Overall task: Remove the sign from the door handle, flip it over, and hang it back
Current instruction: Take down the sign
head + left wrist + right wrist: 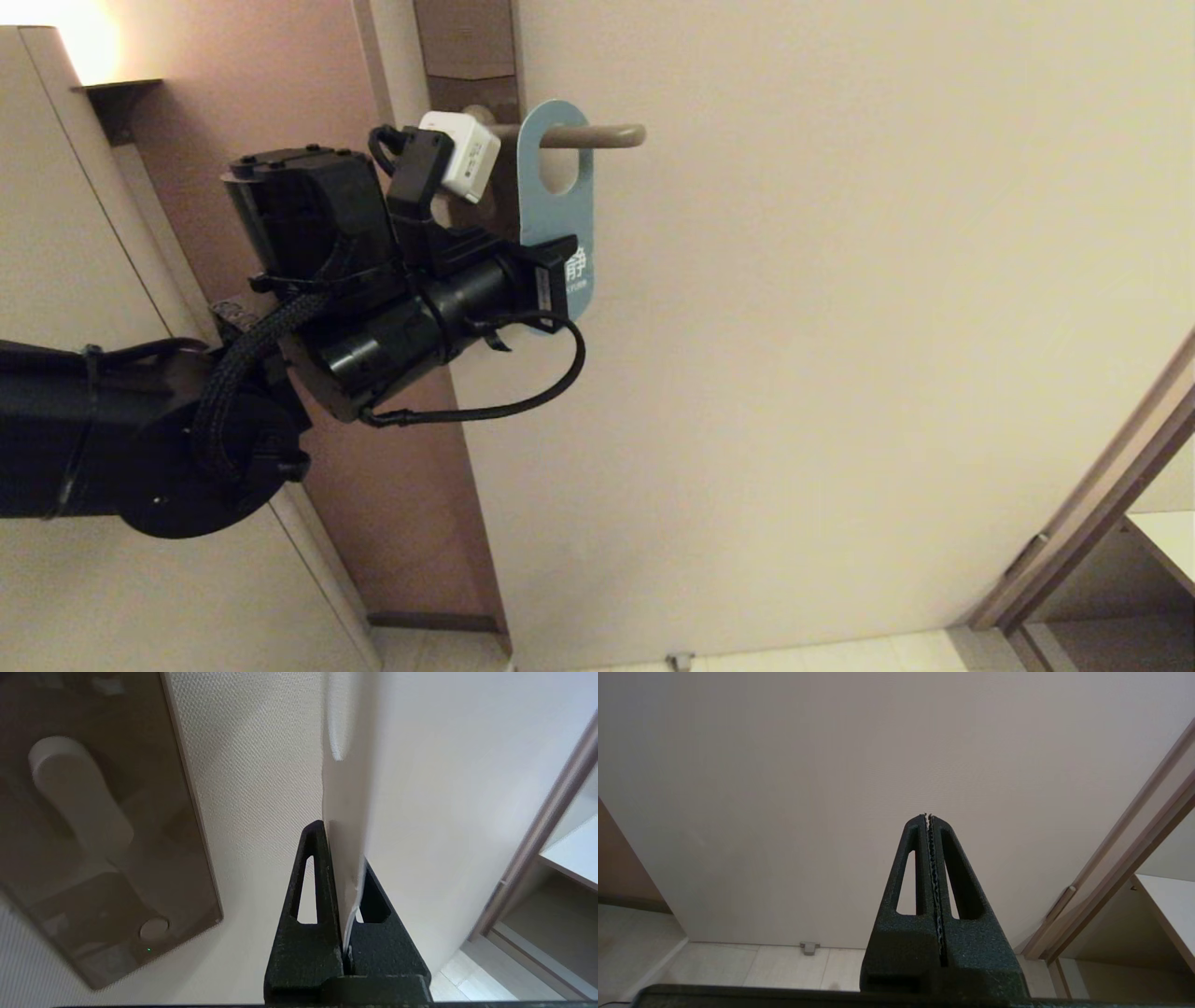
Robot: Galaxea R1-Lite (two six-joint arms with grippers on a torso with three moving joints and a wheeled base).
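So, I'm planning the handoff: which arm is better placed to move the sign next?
Left: its claw is shut on the blue rounded card sign hanging on the beige metal lever handle. The right claw faces bare door.

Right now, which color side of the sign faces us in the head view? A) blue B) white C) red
A: the sign shows its blue face while hanging on the door handle, with the left gripper shut on its lower part.
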